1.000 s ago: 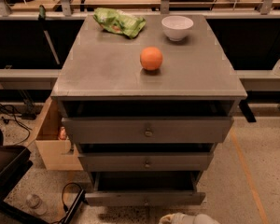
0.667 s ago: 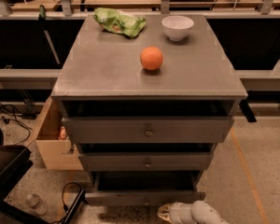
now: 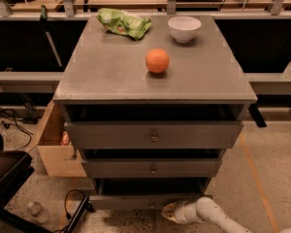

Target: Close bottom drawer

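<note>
Over on the left a brown cardboard box is sitting on the speckled floor just beside the grey metal three-drawer cabinet, and a small clear plastic bottle is lying nearer to me. On the cabinet top a crumpled green snack bag is lying at the back left, a round orange fruit is resting near the middle, and a white ceramic bowl is standing at the back right. The bottom drawer, lowest of the three, is standing pulled out. The robot's white gripper is hovering low at the drawer's flat front panel, just right of centre. I cannot tell whether it is touching, but it is closed.
</note>
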`<state>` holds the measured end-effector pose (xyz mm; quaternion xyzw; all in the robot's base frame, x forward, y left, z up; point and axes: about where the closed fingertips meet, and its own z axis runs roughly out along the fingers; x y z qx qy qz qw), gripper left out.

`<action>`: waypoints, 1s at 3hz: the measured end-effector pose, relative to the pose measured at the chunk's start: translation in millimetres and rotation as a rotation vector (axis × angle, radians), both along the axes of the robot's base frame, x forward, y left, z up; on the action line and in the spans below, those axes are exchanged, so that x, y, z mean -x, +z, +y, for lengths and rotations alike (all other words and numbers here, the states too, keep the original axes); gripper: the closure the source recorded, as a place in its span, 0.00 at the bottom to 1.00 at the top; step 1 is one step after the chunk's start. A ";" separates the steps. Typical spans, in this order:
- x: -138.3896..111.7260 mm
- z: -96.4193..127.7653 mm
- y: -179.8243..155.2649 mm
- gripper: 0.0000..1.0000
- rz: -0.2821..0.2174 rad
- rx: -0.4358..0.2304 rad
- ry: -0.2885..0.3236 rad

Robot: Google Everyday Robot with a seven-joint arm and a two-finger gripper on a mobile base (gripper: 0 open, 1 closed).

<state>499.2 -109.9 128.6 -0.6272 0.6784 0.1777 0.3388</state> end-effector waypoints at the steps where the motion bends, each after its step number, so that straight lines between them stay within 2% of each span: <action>1: -25.6 3.4 2.3 1.00 -0.007 -0.006 0.016; 2: -22.4 3.9 2.3 1.00 -0.007 -0.006 0.016; 3: -57.5 8.8 7.9 1.00 -0.018 -0.010 0.035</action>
